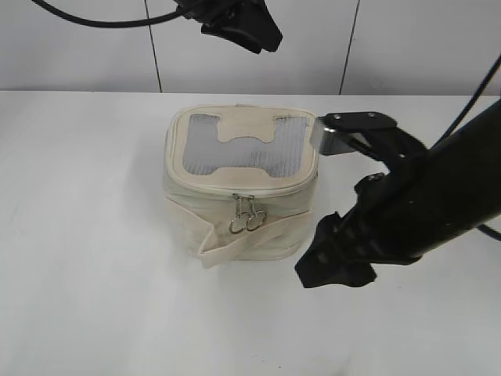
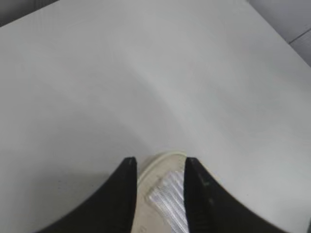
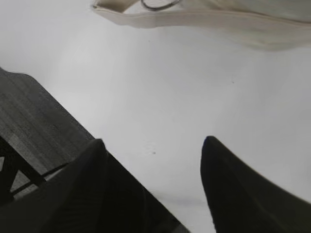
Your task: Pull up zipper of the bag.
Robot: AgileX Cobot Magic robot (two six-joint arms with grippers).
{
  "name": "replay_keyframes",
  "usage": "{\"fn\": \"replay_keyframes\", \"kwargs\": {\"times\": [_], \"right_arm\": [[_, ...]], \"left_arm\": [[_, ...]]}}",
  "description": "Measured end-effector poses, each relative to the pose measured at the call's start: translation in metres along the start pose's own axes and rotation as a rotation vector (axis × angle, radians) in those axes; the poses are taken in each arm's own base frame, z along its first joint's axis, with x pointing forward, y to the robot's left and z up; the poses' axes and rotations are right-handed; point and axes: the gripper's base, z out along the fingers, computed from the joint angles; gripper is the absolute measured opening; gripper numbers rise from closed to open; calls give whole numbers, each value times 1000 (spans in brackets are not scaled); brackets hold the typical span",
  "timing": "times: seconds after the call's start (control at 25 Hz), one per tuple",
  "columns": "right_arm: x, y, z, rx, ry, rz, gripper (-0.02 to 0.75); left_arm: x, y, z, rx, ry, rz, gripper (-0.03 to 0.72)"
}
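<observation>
The cream-white bag (image 1: 235,235) stands in the middle of the white table, its grey mesh top panel facing up. The zipper (image 1: 200,185) runs around the top panel edge, and its two silver ring pulls (image 1: 246,221) hang side by side on the front face. My left gripper (image 1: 246,31) hovers high behind the bag, open and empty. In the left wrist view its fingers (image 2: 160,162) frame a corner of the bag (image 2: 158,177) below. My right gripper (image 1: 325,262) is open and empty, low by the bag's front right. The right wrist view shows its fingers (image 3: 155,145), the bag's lower edge (image 3: 218,19) and a ring pull (image 3: 158,5).
The white table (image 1: 86,235) stretches around the bag on every side. A light wall stands behind it. A dark part of the right arm shows at the left of the right wrist view. A metal bracket on the right arm (image 1: 337,133) is close to the bag's right top corner.
</observation>
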Motion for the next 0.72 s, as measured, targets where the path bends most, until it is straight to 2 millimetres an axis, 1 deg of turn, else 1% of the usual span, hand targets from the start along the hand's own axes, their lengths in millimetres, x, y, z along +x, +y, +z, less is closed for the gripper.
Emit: {"fn": "replay_keyframes", "kwargs": {"times": [0.08, 0.2, 0.32, 0.36, 0.4, 0.48, 0.52, 0.56, 0.6, 0.68, 0.72], "right_arm": [[3, 5, -22, 26, -15, -3, 484], [11, 12, -52, 59, -33, -4, 486], [26, 19, -85, 96, -53, -22, 486], [34, 21, -97, 109, -74, -34, 486], [42, 22, -105, 117, -77, -43, 486], [61, 24, -121, 139, -87, -62, 486], [73, 25, -129, 148, -92, -66, 486], [85, 24, -137, 169, -100, -72, 486], [99, 25, -148, 181, -129, -79, 486], [119, 23, -158, 215, -131, -76, 486], [129, 23, -164, 228, -148, -84, 486]], "left_arm": [[-1, -11, -16, 6, 19, -1, 263], [-2, -28, -48, -42, 55, 3, 258], [-2, -55, -92, -157, 35, 13, 240], [3, -67, -108, -200, 31, 14, 236], [8, -83, -127, -227, 6, 11, 235], [25, -111, -151, -273, -30, 13, 232], [39, -130, -172, -298, -73, 15, 232], [54, -145, -185, -323, -99, 15, 232], [71, -154, -191, -347, -100, 14, 231], [109, -167, -208, -381, -111, -13, 231], [133, -171, -220, -395, -126, -29, 231]]}}
